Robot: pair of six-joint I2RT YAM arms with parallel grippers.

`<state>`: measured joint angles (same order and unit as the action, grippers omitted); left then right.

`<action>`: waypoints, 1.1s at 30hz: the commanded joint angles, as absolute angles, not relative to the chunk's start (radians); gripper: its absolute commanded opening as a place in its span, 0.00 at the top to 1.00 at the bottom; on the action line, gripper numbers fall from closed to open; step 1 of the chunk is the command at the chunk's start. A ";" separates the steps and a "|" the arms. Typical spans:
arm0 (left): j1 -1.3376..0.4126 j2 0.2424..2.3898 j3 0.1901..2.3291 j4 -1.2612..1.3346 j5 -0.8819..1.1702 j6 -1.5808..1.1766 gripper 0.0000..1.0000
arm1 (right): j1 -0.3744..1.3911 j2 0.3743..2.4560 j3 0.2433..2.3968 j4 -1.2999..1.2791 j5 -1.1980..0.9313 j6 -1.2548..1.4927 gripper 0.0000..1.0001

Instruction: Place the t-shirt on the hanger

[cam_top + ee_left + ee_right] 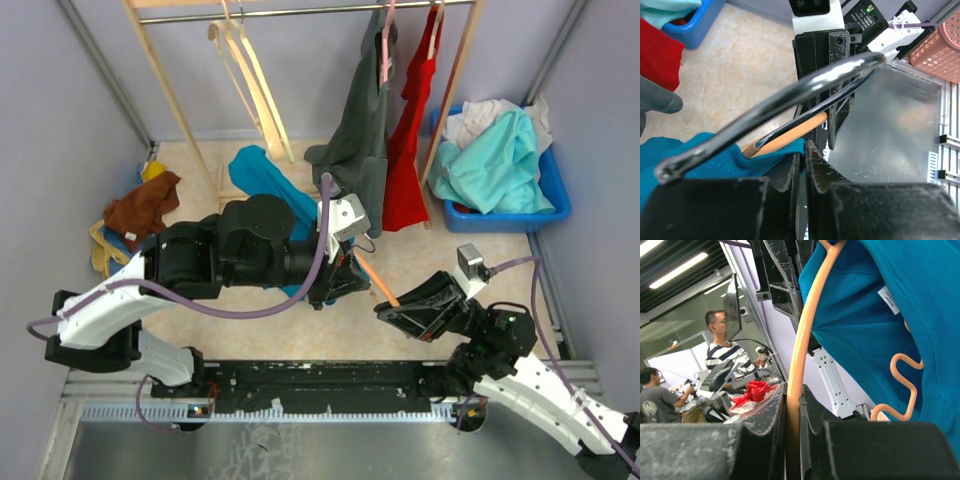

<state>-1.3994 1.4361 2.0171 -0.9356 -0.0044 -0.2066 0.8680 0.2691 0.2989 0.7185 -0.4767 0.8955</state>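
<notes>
Right gripper [792, 392] clamped thin orange hanger [796, 350]; left gripper [802, 150] near-shut, perhaps nipping deep teal cloth t-shirt [865, 330]; letting go risked the shirt slipping off.

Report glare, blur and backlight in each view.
Top external: even light, sharp throughout. Left wrist: the hook looms close and soft, streaked with glare. Right wrist: ceiling lights blown out; the t-shirt and the hanger stay sharp.

Blue bin [555, 212] holding aqua garment [495, 165], red garment [405, 170] and grey shirt [360, 140] hanging, cream hangers [250, 80], possibly brown cloth [145, 205] at left.
</notes>
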 commanded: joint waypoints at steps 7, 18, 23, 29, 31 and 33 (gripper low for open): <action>-1.425 1.342 1.971 -0.926 -0.138 -0.259 0.65 | 0.863 0.173 0.337 0.723 -0.440 0.859 1.00; -1.425 1.320 1.976 -0.934 -0.082 -0.243 0.51 | 0.863 0.152 0.310 0.740 -0.436 0.865 1.00; -1.425 1.314 2.070 -0.970 -0.090 -0.213 0.46 | 0.863 0.166 0.309 0.759 -0.448 0.875 1.00; -1.425 1.251 2.085 -0.964 -0.140 -0.146 0.46 | 0.864 0.153 0.302 0.730 -0.489 0.903 1.00; -1.424 1.239 2.091 -0.964 -0.160 -0.116 0.46 | 0.863 0.141 0.305 0.710 -0.511 0.919 1.00; -1.425 1.227 2.090 -0.963 -0.184 -0.090 0.45 | 0.864 0.130 0.309 0.690 -0.536 0.932 1.00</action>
<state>-1.4189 1.2564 2.0647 -0.9710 -0.1307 -0.1665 0.8677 0.1654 0.2878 0.6033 -0.4873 0.9188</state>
